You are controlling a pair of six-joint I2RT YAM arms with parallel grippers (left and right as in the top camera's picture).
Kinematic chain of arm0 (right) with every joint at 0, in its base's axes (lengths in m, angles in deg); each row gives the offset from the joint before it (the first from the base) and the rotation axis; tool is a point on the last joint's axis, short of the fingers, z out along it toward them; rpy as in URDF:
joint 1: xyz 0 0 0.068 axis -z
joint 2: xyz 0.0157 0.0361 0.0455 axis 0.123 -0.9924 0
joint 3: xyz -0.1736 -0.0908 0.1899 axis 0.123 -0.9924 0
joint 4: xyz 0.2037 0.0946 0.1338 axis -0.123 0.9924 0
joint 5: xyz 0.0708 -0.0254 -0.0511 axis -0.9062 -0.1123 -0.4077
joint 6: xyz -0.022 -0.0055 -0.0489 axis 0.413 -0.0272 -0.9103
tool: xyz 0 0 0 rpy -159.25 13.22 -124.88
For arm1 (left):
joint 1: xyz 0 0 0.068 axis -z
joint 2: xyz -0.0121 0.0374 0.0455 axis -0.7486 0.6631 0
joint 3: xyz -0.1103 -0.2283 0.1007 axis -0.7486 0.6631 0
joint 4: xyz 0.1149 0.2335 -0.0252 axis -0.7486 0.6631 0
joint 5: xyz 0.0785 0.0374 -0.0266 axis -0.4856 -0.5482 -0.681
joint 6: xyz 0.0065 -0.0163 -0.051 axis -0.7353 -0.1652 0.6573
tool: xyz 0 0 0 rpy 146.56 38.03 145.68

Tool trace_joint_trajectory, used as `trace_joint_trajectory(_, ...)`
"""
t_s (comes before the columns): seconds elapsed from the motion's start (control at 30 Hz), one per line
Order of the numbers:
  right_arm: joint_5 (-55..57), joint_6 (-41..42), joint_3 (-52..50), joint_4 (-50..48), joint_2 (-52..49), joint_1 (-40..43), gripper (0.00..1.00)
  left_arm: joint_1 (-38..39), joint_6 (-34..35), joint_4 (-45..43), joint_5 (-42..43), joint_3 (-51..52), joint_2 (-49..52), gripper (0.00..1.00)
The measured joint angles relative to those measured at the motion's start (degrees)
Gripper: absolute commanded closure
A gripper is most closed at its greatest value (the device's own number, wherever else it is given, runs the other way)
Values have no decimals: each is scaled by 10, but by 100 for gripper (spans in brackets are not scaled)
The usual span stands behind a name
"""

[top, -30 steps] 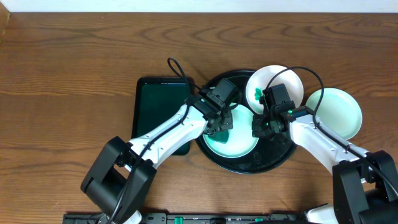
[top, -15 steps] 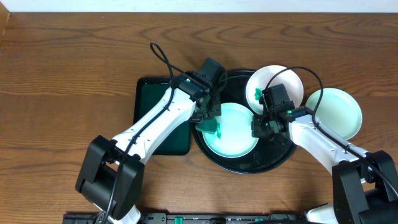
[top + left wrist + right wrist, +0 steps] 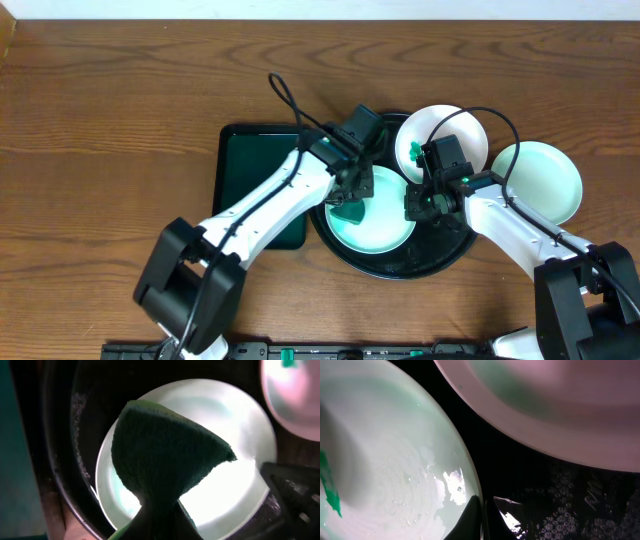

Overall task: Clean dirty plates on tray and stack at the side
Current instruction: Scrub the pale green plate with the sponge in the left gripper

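Observation:
The round black tray [image 3: 455, 243] holds a wet mint plate [image 3: 385, 232]. My left gripper [image 3: 351, 192] hangs over this plate's left half, shut on a dark green sponge [image 3: 167, 457] held just above the plate [image 3: 240, 490]. At the plate's right rim my right gripper [image 3: 417, 207] is shut on the edge [image 3: 470, 485], one finger on each side. A white plate [image 3: 450, 132] with a green smear [image 3: 414, 152] leans on the tray's far right rim. A third, pale mint plate [image 3: 543, 180] lies on the table to the right of the tray.
A rectangular dark green tray [image 3: 255, 175] lies just left of the black tray, under my left arm. Soapy droplets cover the black tray's floor [image 3: 570, 505]. Brown wooden table [image 3: 110, 120] extends to the left and behind.
My left gripper swept the sponge to the plate's left edge and came back toward its middle. The right gripper and all three plates stayed put.

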Motion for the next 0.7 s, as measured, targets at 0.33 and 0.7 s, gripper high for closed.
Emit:
trace_joint_trajectory(0.33, 0, 0, 0, 0, 0, 0, 99, 2, 29, -42, -18, 4, 78, 93)
trace_joint_trajectory(0.7, 0, 0, 0, -1, 0, 0, 99, 0, 15, -50, 17, -12, 119, 93)
